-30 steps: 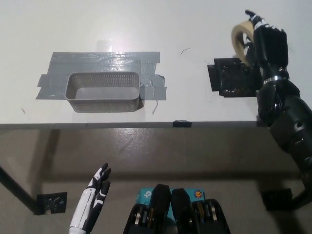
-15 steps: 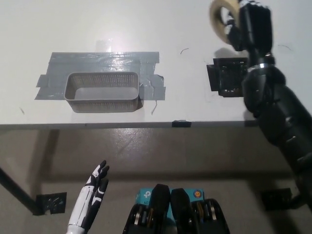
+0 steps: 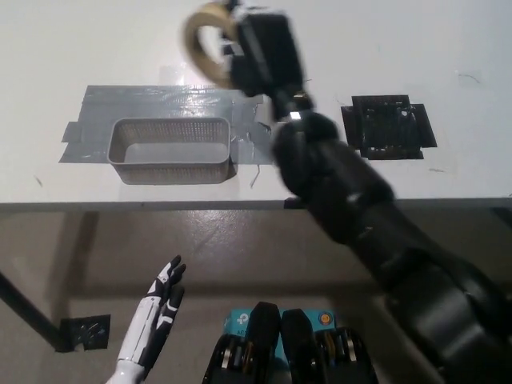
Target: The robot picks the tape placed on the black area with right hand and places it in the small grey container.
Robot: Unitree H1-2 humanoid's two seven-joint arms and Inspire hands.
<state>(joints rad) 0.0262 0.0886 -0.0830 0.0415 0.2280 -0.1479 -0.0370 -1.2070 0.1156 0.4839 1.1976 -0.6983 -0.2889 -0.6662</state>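
Black right robot hand [image 3: 260, 52] gripping cream tape roll [image 3: 210, 36], aloft beyond small grey mesh container [image 3: 170, 150] near worktop's [image 3: 400, 32] front edge. Best centred over basket, lowered, then released. White left robot hand [image 3: 160, 308] idle, fingers spread.

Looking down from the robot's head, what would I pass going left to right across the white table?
Small grey container on its grey tape patch → roll of tape held up in the black right hand → black area.
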